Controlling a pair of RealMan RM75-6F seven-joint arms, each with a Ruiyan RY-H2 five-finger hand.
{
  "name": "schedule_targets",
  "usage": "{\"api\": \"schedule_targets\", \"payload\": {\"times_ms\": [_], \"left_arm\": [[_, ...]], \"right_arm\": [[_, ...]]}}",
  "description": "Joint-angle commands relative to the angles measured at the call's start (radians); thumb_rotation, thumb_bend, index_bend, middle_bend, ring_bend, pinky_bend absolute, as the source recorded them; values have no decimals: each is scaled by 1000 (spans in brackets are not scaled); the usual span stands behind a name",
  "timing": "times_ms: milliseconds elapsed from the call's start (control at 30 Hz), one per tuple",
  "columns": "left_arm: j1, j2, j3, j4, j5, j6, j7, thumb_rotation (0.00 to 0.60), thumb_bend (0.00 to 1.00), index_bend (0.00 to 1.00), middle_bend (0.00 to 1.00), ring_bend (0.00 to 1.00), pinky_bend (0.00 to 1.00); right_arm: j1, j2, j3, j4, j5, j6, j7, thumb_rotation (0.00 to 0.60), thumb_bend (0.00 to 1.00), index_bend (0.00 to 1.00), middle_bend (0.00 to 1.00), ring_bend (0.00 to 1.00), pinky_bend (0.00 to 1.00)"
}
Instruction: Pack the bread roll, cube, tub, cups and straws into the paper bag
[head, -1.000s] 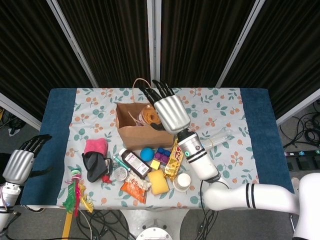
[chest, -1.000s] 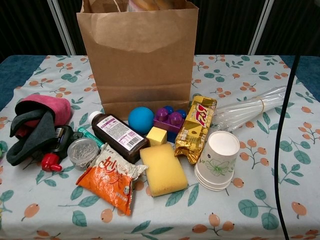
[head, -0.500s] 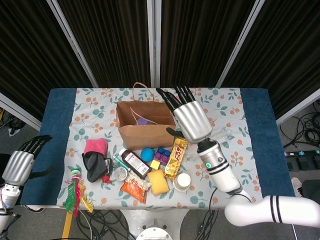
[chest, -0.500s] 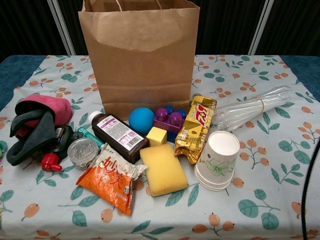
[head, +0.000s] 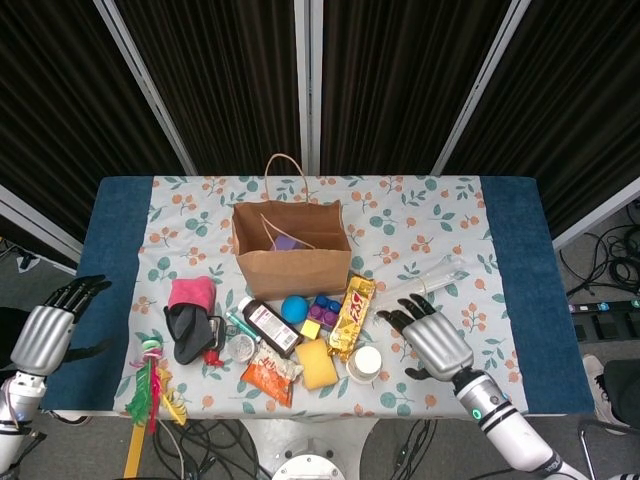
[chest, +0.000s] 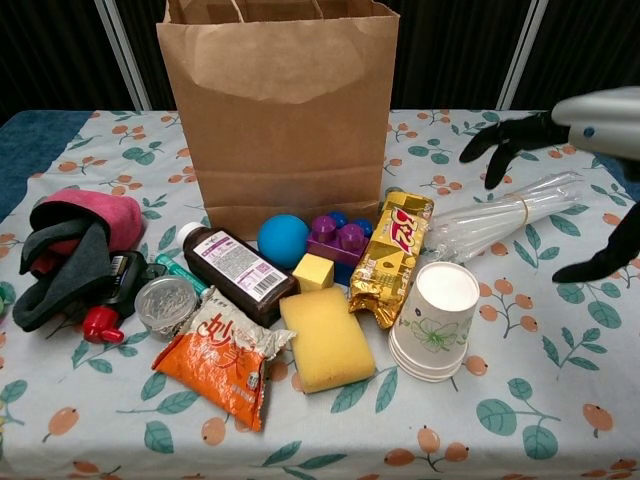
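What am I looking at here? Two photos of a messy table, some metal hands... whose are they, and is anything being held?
Both photos come from the robot's own cameras: one on its head looking down, one on its chest looking across the table. The silver-and-black things are its mechanical hands. The right hand hovers open above the cloth in front of the bundle of straws, near the stacked paper cups. The left hand waits off the table's edge. Neither holds anything. A paper bag stands open; in front lie a yellow cube, a sponge, a bottle and other oddments.
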Motion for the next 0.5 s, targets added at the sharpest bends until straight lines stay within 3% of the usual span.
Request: {"api": "schedule_targets", "payload": {"times_ms": [33,500], "left_arm": [[3,3,0,2,-2,3,-5,600,127,238,260,177,264],[10,-3,-7,32,-17,4,-30,600,128,238,266,177,263]], "right_arm": [[-9,-57,-6,44,-5,-34,11,600,0,155,244,89,93],[16,-191,25,108,56,-79,-64,600,0,154,244,93,98]]}}
